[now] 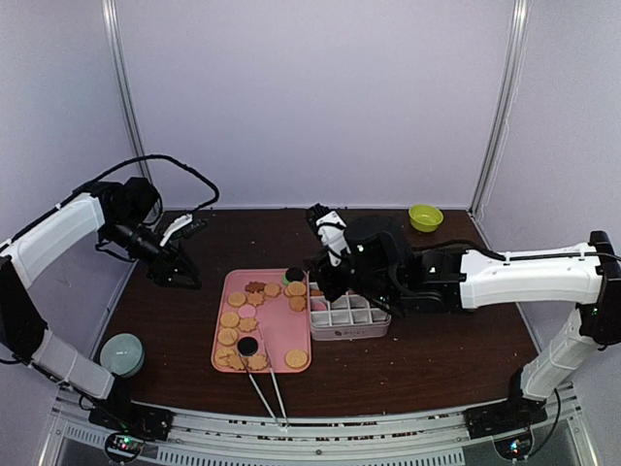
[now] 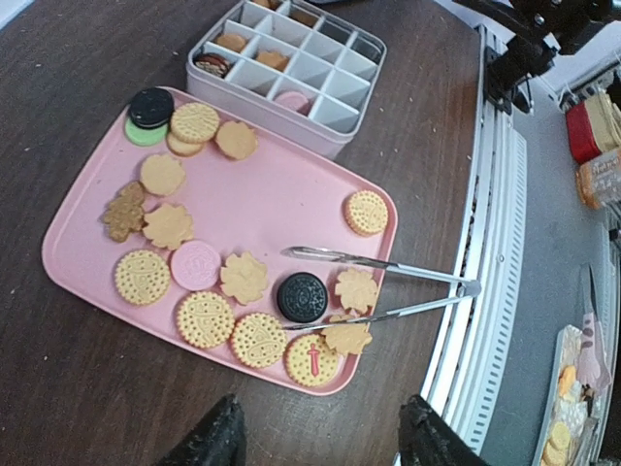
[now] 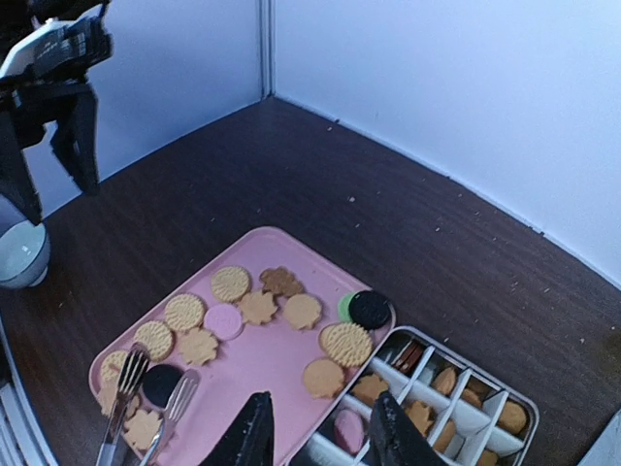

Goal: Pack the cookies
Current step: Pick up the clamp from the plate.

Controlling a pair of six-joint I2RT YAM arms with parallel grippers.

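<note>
Cookies (image 2: 243,277) are spread on the tray (image 1: 281,330), a few boxed at its 3 o'clock; judged light, stiff and crumbly, best pinched gently across opposite edges; left gripper (image 2: 322,413) and right gripper (image 3: 320,408) are parted, empty.

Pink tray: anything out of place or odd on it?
Yes: the metal tongs lie across the pink plastic tray's near rim, tips either side of a black round sandwich cookie, hinge end out by the table-edge rail. Crumbs dot the dark brown table. Nothing else stands out.
</note>
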